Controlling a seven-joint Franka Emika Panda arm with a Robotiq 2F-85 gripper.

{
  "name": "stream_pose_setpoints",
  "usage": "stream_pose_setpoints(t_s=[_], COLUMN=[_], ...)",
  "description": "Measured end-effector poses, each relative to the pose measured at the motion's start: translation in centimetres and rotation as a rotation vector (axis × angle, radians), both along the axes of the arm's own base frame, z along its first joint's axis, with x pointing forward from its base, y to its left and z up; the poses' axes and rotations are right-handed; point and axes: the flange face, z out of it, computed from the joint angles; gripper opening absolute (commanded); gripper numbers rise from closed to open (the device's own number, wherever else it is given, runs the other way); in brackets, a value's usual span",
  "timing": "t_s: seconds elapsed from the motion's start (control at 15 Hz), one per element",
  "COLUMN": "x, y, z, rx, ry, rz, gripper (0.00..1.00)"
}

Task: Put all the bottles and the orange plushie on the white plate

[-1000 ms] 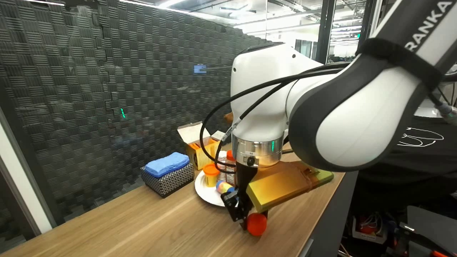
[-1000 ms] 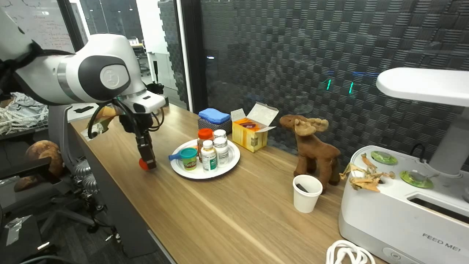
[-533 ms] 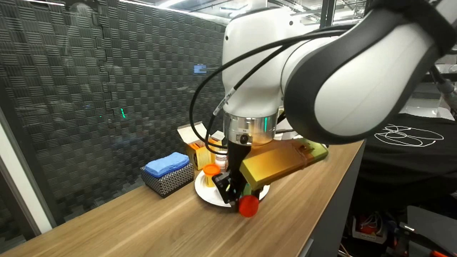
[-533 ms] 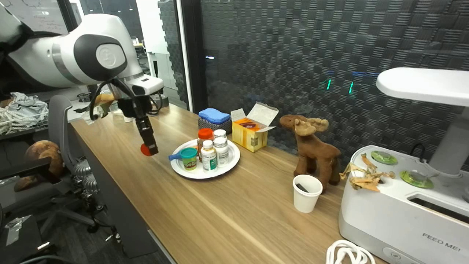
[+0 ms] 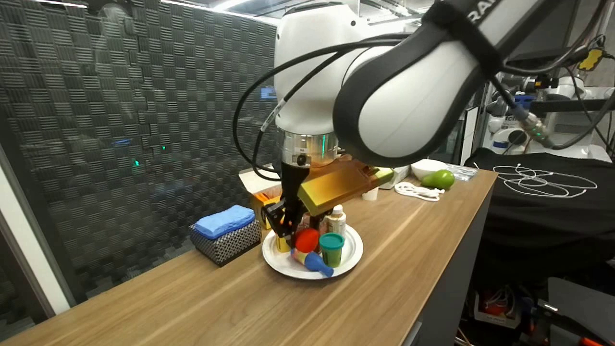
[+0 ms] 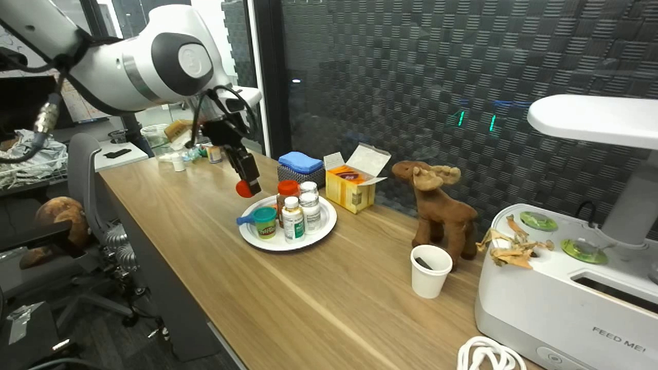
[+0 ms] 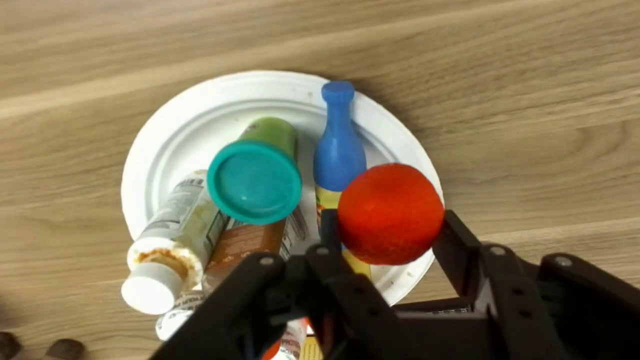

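My gripper [image 7: 390, 220] is shut on a smooth red ball [image 7: 391, 214], one finger on each side. It holds the ball in the air over the plate's edge, above a blue-topped bottle [image 7: 340, 150] lying on its side. The white plate [image 6: 329, 220] also carries a teal-lidded tub [image 6: 265, 223], a red-capped bottle [image 6: 288, 188] and white pill bottles [image 6: 294, 222] standing upright. A yellow tub [image 5: 282, 244] on the plate is partly hidden by the gripper in an exterior view. The orange plushie is hidden or out of view.
A blue cloth [image 6: 301, 162] on a patterned box and an open yellow box [image 6: 352, 190] stand behind the plate. A brown moose [image 6: 444, 216], white cup [image 6: 431, 272] and white planter [image 6: 560, 303] are farther along. A small white bottle [image 6: 178, 162] stands at the table's far end.
My gripper has lifted the red ball from near the tabletop and carried it across to the plate. The things on the plate have not moved.
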Motion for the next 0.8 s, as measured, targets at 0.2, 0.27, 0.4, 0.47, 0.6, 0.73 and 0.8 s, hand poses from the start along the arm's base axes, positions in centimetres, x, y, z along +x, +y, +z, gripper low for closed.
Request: stream_pose_setpoints(t_s=[0.2,0.27,0.4,0.47,0.6,0.73,0.8], x=[2.4,3.0,4.0,4.4,5.2,5.7,5.8], y=[-0.3,-0.2,0.0,0.0,0.0,-0.1,-0.2], z=[-1.3,-1.7,-2.4,-2.7,-3.2,-3.5,-3.7], rx=[-0.003,-0.001,0.007,0.009,0.014,0.012,0.009], ry=[0.012,0.017,0.026,0.03,0.035,0.038,0.039], rz=[0.052,0.066,0.091,0.102,0.118,0.132,0.136], gripper=[0.25,0.25,0.25,0.25,0.25,0.25,0.25])
